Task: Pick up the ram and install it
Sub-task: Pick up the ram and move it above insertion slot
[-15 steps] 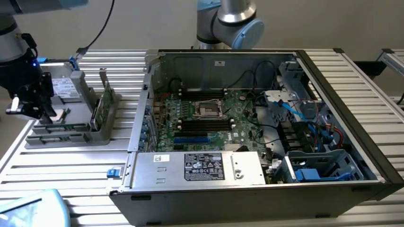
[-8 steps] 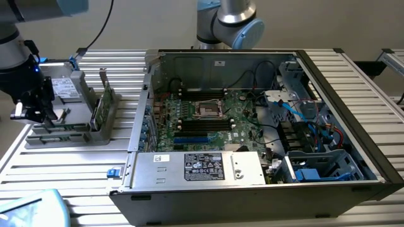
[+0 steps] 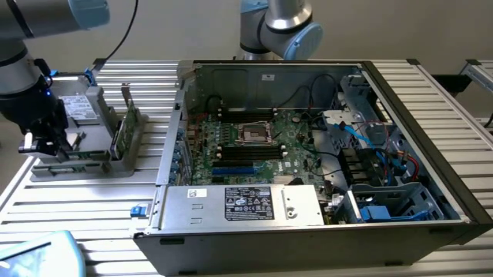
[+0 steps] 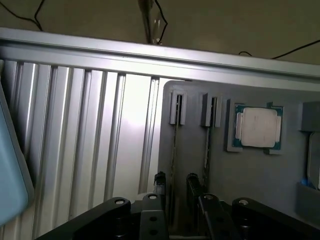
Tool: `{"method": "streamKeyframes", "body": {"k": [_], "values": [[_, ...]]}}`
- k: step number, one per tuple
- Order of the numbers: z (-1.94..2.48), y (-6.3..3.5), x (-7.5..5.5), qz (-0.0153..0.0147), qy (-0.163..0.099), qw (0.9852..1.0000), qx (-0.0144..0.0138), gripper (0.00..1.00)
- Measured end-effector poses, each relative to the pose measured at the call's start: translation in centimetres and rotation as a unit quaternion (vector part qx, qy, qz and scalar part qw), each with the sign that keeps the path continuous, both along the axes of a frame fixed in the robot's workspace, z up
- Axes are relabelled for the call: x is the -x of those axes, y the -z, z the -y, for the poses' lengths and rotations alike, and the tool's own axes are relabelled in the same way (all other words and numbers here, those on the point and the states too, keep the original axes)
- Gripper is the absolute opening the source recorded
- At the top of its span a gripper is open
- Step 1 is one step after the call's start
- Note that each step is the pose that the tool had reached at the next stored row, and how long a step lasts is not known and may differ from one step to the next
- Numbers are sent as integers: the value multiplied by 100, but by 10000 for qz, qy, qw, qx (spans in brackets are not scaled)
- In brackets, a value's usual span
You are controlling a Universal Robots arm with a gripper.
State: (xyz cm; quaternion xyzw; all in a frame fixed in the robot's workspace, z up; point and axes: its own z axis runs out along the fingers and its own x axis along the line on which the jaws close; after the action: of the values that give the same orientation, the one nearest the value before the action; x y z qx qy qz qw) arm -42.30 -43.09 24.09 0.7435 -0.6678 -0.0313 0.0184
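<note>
The gripper (image 3: 38, 147) hangs with jaws spread and nothing held over the grey holder (image 3: 85, 164), at the exterior view's left of the computer case (image 3: 308, 254). There the ram (image 4: 174, 145) stands on edge in its slot, seemingly between the two fingers (image 4: 160, 183), though the wrist view's angle leaves that unsure. A good grasp wants the jaws centred on the thin board near its middle, square to it, and clear of the second stick (image 4: 207, 147) just beside it

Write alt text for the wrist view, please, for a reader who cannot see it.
The open gripper hangs over a grey holder, its fingers either side of one edge-on ram stick. A second stick stands beside it, and a silver processor sits in its own recess.
</note>
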Motion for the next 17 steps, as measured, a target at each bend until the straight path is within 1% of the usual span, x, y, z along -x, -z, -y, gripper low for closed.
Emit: {"method": "streamKeyframes", "body": {"k": [3, 7, 9, 11, 17], "values": [[5, 53, 0, 0, -1, 10000, -40, 31], [8, 116, 0, -1, 4, 9999, -110, 31], [8, 150, 0, 1, 29, 9999, -137, 31], [9, 185, 0, 1, 87, 9999, -149, 31], [10, 273, 0, 4, 248, 9996, -151, 31]]}}
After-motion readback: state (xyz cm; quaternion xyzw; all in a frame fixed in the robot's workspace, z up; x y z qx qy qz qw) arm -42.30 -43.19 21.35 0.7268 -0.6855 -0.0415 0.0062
